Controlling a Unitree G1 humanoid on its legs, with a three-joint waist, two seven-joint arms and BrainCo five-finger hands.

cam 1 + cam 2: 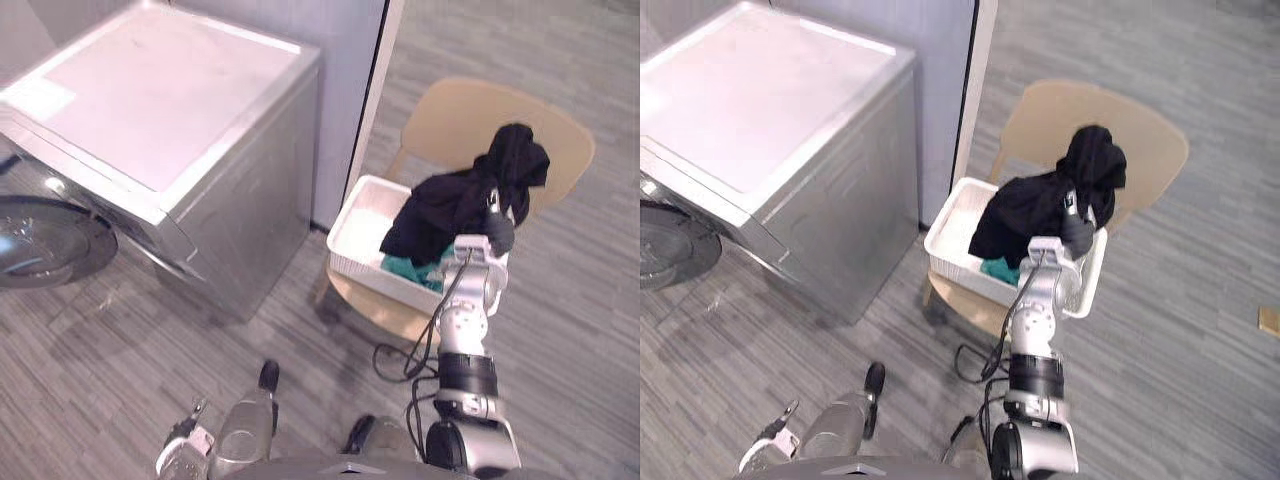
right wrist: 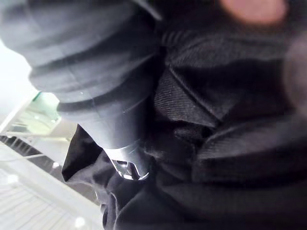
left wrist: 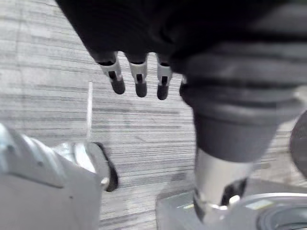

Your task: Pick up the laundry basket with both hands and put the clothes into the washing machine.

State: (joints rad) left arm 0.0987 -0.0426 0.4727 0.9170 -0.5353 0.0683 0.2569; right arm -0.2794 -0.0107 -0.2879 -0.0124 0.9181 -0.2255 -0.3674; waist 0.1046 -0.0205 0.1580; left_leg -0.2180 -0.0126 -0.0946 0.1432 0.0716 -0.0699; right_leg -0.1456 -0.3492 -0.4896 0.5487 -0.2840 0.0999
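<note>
Although the right hand lies sunk in black clothes atop the basket, centre right, grip unreadable, the left hand hangs slack-fingered lower left, well apart from the basket.

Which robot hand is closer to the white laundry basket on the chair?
Right. The right robot hand is at the black garment heaped in the laundry basket; the left robot hand hangs low over the floor, well away from it.

Bright, even light glares off the top of the washing machine; the right wrist view is dim, seemingly shaded by black cloth.
</note>
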